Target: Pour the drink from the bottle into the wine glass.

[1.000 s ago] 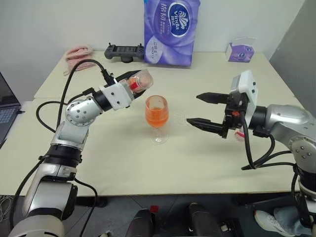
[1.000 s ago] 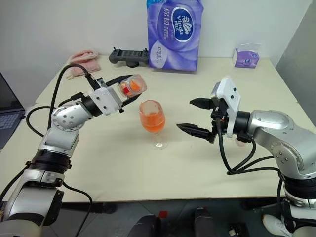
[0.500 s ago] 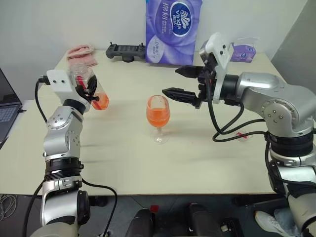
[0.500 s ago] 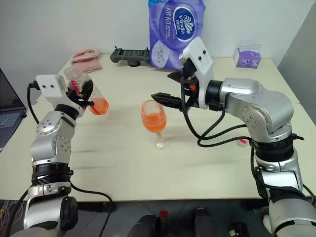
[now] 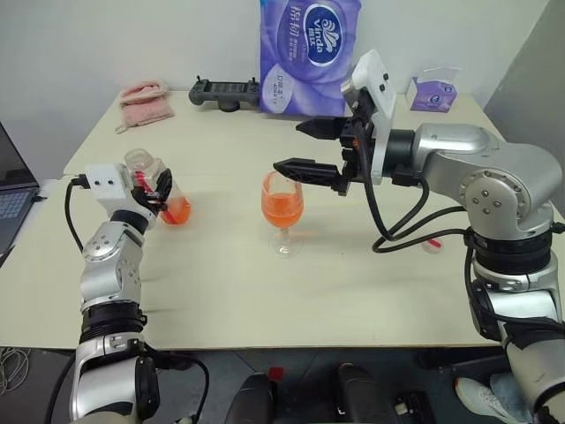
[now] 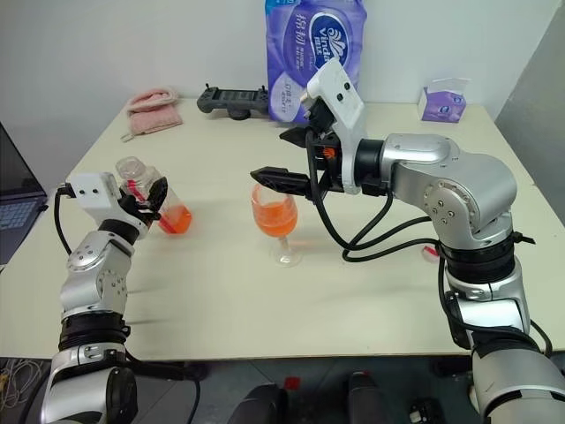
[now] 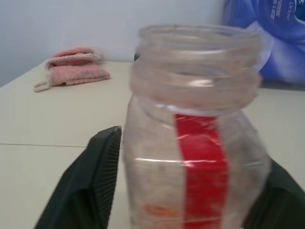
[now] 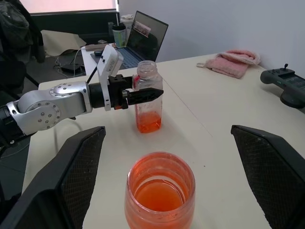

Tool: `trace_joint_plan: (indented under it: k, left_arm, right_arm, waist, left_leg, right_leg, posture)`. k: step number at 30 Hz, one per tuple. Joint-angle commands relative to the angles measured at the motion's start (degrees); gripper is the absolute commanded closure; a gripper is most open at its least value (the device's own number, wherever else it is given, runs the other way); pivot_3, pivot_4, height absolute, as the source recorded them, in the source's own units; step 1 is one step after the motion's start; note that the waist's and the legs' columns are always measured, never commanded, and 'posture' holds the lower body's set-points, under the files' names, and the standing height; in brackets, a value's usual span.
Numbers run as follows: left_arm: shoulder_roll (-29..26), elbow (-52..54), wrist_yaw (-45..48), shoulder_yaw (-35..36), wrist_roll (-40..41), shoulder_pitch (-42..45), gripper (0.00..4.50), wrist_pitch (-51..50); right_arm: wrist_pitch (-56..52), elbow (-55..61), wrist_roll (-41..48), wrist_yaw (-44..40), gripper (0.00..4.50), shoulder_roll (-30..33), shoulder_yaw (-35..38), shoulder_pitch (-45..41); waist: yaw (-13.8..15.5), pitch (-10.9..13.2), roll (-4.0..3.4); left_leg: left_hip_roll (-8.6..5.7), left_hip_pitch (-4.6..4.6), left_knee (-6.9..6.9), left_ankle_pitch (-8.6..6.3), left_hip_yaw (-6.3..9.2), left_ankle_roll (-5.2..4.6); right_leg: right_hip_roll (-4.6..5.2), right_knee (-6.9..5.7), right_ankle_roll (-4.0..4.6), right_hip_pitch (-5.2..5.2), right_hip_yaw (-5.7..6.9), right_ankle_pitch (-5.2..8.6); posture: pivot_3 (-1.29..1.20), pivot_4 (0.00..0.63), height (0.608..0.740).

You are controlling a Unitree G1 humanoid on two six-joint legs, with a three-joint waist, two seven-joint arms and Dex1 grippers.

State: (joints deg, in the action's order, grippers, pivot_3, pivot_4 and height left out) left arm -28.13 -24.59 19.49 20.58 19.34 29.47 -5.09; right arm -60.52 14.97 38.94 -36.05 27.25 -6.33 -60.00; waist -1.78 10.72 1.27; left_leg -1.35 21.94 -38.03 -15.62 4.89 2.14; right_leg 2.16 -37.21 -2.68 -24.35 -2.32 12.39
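Observation:
The bottle (image 5: 173, 207) stands upright and uncapped on the table's left side, with a little orange-red drink at its bottom. My left gripper (image 5: 155, 188) is around its upper body; the left wrist view shows the bottle (image 7: 195, 143) close up with its red label strip. The wine glass (image 5: 282, 201) stands at the table's middle, its bowl holding orange-red drink (image 8: 159, 193). My right gripper (image 5: 290, 147) hangs open just above and behind the glass's rim, holding nothing. In the right wrist view its fingers (image 8: 76, 171) flank the glass, and the bottle (image 8: 147, 102) stands beyond.
A purple tissue pack (image 5: 309, 53), a black controller (image 5: 225, 90) and a pink cloth (image 5: 143, 95) lie along the far edge. A small purple box (image 5: 431, 93) sits far right. A small red-and-white object (image 5: 431, 244) lies on the right. A laptop (image 5: 11, 190) is at the left.
My left arm swung the bottle from tilted beside the glass out to the left and down, now upright on the table. My right gripper moved left to above the glass, still open.

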Motion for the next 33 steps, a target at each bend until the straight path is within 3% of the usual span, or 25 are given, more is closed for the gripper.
trace_joint_plan:
  k: [1,2,11,23,27,30,33]
  left_arm:
    - [-1.23,1.50,-0.18,0.54,-1.12,-0.86,0.21,1.38]
    - [-1.37,1.84,-0.09,0.03,-1.82,-1.39,0.05,1.52]
    - [-0.20,8.42,-0.19,-1.02,-2.12,-5.79,0.05,-1.02]
    - [0.98,35.95,-1.27,5.48,7.03,-23.39,0.05,-11.48]
    - [-1.25,43.38,1.85,7.34,9.73,-29.09,0.05,-13.50]
    - [-5.79,46.27,4.16,10.30,16.50,-26.26,0.05,-18.70]
    - [-13.85,48.89,10.63,6.73,24.12,-19.92,0.05,-26.92]
  right_arm:
    - [0.60,2.14,-0.52,-0.20,0.00,0.50,0.75,-1.10]
    - [0.73,2.18,-0.60,-0.26,0.00,0.57,0.74,-1.00]
    - [1.99,1.89,-1.85,-0.94,0.00,0.79,0.77,-0.56]
    - [4.49,0.33,-4.54,-3.62,0.00,3.52,0.97,0.17]
    - [5.48,-0.42,-5.07,-5.31,0.00,5.34,1.75,0.68]
    - [5.59,-0.50,-3.78,-7.90,0.00,8.05,3.78,2.37]
    - [4.67,-0.57,-1.25,-10.79,0.00,12.35,8.37,6.91]
  waist:
    - [0.00,0.00,0.00]
    - [0.00,0.00,0.00]
    - [0.00,0.00,0.00]
    - [-0.02,0.00,0.00]
    - [-0.04,0.00,0.00]
    - [0.38,-0.01,0.05]
    - [0.90,-0.02,0.11]
  left_leg:
    - [0.00,0.00,0.00,0.00,0.00,0.00]
    - [0.01,0.00,0.01,0.00,0.01,0.00]
    - [0.05,0.00,0.01,0.00,0.01,0.00]
    - [0.14,-0.02,0.06,-0.01,-0.04,-0.01]
    - [0.14,-0.01,0.08,-0.01,-0.06,-0.01]
    - [0.10,-0.01,0.07,-0.01,0.03,-0.01]
    - [0.05,0.00,0.02,-0.01,0.08,-0.01]
  right_leg:
    - [0.00,0.00,0.00,0.00,0.00,0.00]
    - [0.00,0.00,0.00,0.00,0.00,0.00]
    - [0.01,0.02,0.00,0.00,-0.01,0.00]
    - [0.03,0.10,0.00,0.01,-0.04,0.01]
    - [0.01,0.15,0.01,0.01,-0.04,0.01]
    - [0.00,0.20,0.01,0.09,0.05,0.02]
    - [-0.03,0.27,0.00,0.20,0.12,0.04]
  posture:
    - [0.00,0.150,0.740]
    - [0.00,0.150,0.740]
    - [0.00,0.150,0.740]
    - [0.00,0.150,0.740]
    - [0.00,0.150,0.740]
    - [0.00,0.150,0.740]
    - [0.00,0.150,0.740]
